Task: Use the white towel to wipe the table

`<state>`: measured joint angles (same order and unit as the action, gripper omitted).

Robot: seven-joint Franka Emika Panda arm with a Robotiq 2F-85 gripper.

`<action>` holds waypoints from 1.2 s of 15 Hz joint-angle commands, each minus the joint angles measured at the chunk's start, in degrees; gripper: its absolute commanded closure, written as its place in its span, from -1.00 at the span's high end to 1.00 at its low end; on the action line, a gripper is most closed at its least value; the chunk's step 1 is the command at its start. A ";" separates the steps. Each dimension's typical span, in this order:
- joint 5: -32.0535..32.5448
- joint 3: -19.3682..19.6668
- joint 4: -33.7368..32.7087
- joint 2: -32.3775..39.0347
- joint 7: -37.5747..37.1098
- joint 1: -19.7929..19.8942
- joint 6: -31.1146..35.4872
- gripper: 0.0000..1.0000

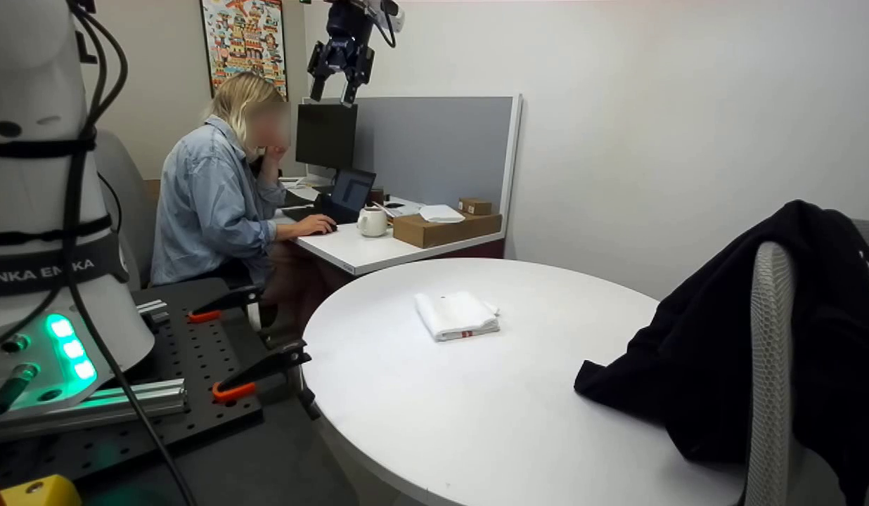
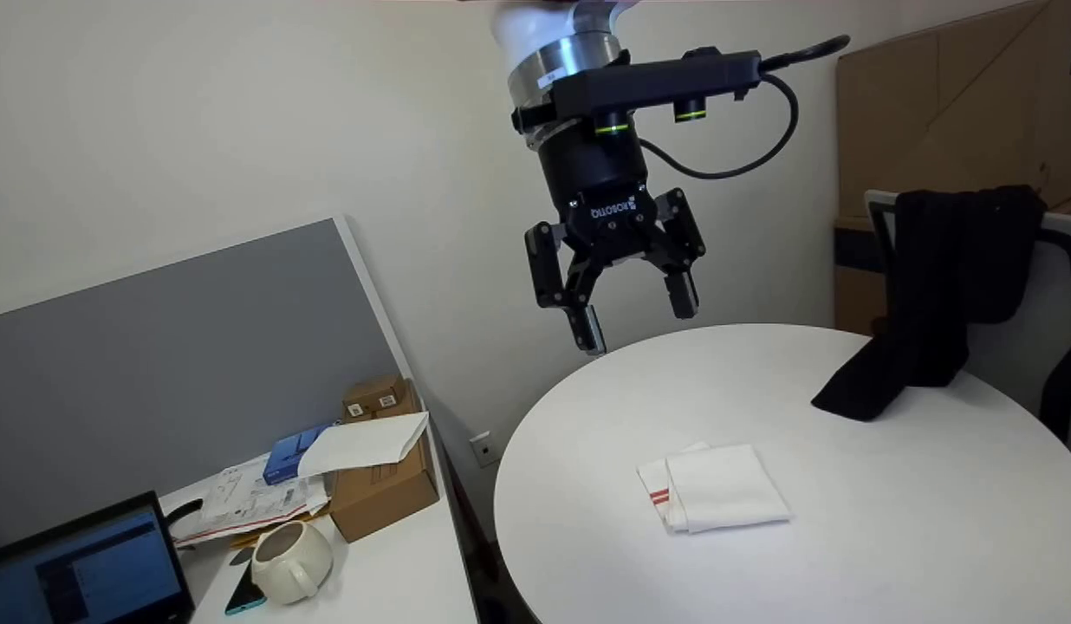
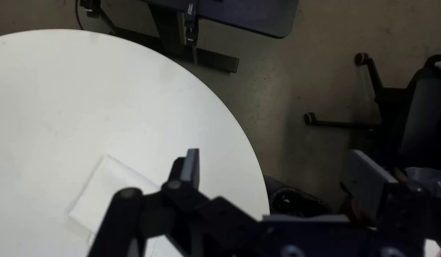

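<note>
The white towel lies folded flat on the round white table. It shows in both exterior views point(image 1: 454, 315) point(image 2: 728, 487), with red stripes at one edge, and at the lower left of the wrist view point(image 3: 104, 194), partly hidden by a gripper finger. The table top shows bare around it point(image 1: 491, 407) point(image 2: 847, 572) point(image 3: 99, 107). My gripper point(image 1: 332, 99) is open and empty, high above table level and apart from the towel. It also shows in an exterior view point(image 2: 639, 329). In the wrist view its fingers point(image 3: 277, 166) are spread wide over the table's edge and the floor.
A black garment point(image 1: 694, 351) point(image 2: 943, 286) hangs over a chair and onto the table's edge. A person point(image 1: 213, 190) sits at an adjoining desk with a laptop point(image 1: 350, 193), a white mug point(image 1: 372, 221) and a cardboard box point(image 1: 445, 228). Clamps point(image 1: 262, 372) stick out near the table.
</note>
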<state>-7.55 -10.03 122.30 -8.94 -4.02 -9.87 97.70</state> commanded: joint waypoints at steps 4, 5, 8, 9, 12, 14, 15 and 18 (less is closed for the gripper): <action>0.00 -0.07 -0.10 0.03 -0.02 0.06 -0.11 1.00; 0.00 -0.07 -0.10 0.03 -0.02 0.06 -0.11 1.00; 0.00 -0.07 -0.10 0.03 -0.02 0.06 -0.11 1.00; 0.00 -0.07 -0.10 0.03 -0.02 0.06 -0.11 1.00; 0.00 -0.07 -0.10 0.03 -0.02 0.06 -0.11 1.00; 0.64 0.32 -0.53 0.48 1.03 0.43 0.91 1.00; 1.57 0.43 -0.68 0.69 1.03 0.72 1.81 1.00; 3.98 1.49 -2.17 3.03 1.14 2.12 5.21 1.00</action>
<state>-5.64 -9.54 122.18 -8.54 -3.80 -8.91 100.41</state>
